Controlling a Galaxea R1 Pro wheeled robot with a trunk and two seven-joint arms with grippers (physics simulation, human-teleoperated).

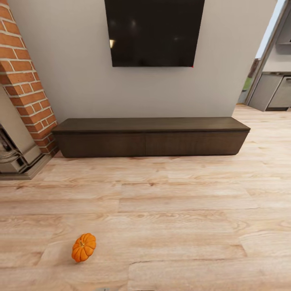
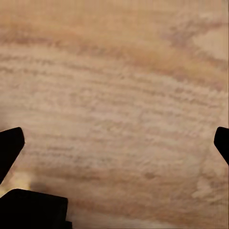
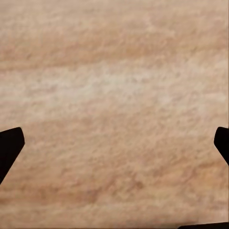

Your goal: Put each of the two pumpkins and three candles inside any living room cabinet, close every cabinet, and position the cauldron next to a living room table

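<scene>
One bright orange ribbed pumpkin (image 1: 83,247) lies tipped on the light wood-plank floor, near the head view's lower left. Against the far wall stands the long, low dark-brown cabinet (image 1: 150,136), its drawer fronts flush and closed. My left gripper (image 2: 114,143) hangs open over bare floor planks, its dark fingertips (image 2: 10,148) at the frame's sides with nothing between them. My right gripper (image 3: 114,143) is open too, likewise above bare planks, a fingertip (image 3: 9,145) showing at each side edge. Candles, cauldron and table are out of view.
A black TV (image 1: 154,32) hangs on the grey wall above the cabinet. A red-brick fireplace (image 1: 22,81) with a grey hearth (image 1: 16,161) stands at the left. At the right a doorway (image 1: 268,81) leads to a room with grey units.
</scene>
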